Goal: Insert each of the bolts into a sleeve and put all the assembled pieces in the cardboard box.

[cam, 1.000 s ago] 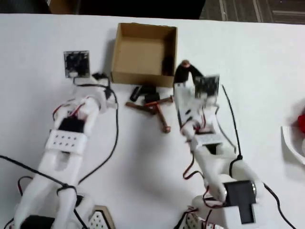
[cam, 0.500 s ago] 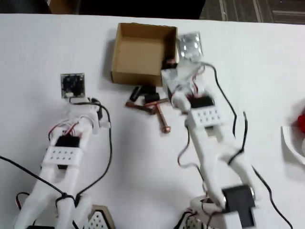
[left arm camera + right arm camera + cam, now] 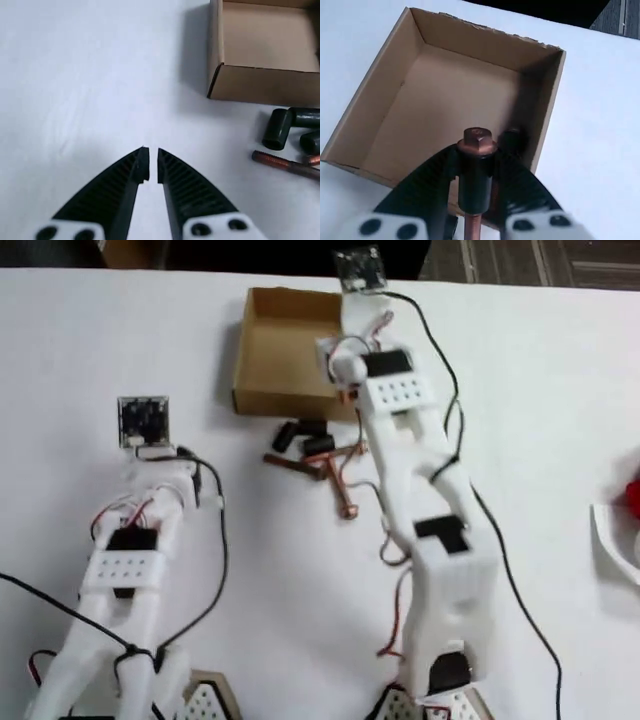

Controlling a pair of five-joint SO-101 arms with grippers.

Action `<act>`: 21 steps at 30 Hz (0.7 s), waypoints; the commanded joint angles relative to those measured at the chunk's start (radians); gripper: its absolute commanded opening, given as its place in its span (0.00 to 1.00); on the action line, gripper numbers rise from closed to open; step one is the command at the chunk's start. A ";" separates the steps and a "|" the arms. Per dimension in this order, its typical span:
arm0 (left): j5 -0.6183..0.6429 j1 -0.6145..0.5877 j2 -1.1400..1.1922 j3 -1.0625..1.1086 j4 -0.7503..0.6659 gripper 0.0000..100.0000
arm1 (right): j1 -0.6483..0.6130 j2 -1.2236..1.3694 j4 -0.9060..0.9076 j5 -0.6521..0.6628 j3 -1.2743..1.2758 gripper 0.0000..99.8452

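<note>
White table (image 3: 560, 370) carries the cardboard box (image 3: 485, 42), with one dark piece (image 3: 512, 137) against its inner wall. The right tool (image 3: 476, 152) is clamped on a copper bolt (image 3: 476, 140) fitted in a black sleeve (image 3: 475, 187), over the box's edge. The left tool (image 3: 150, 162) is almost closed and empty, above bare table. Loose sleeves (image 3: 278, 129) and bolts (image 3: 285, 162) lie just outside the box. Since a second ago the right arm has swung from beside the box to over it, and the left arm has drawn back.
</note>
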 commanded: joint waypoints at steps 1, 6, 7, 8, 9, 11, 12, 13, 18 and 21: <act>-0.011 -0.002 -0.034 -0.001 -0.025 0.06 | -0.012 0.102 0.101 -0.009 -0.308 0.02; -0.011 -0.002 -0.034 -0.001 -0.025 0.06 | -0.004 0.285 0.165 -0.092 -0.583 0.02; -0.011 -0.002 -0.034 -0.001 -0.025 0.06 | -0.004 0.318 0.165 -0.118 -0.626 0.02; -0.011 -0.002 -0.034 -0.001 -0.025 0.06 | -0.004 0.351 0.165 -0.138 -0.664 0.02; -0.011 -0.002 -0.034 -0.001 -0.025 0.06 | -0.007 0.380 0.165 -0.149 -0.695 0.02; -0.011 -0.002 -0.034 -0.001 -0.025 0.06 | -0.012 0.432 0.165 -0.157 -0.747 0.02; -0.011 -0.002 -0.034 -0.001 -0.025 0.06 | -0.012 0.455 0.165 -0.157 -0.766 0.02; -0.011 -0.002 -0.034 -0.001 -0.025 0.06 | -0.012 0.473 0.165 -0.157 -0.781 0.02; -0.011 -0.002 -0.034 -0.001 -0.025 0.06 | -0.001 0.516 0.165 -0.157 -0.806 0.02; -0.011 -0.002 -0.034 -0.001 -0.025 0.06 | 0.004 0.521 0.163 -0.157 -0.799 0.02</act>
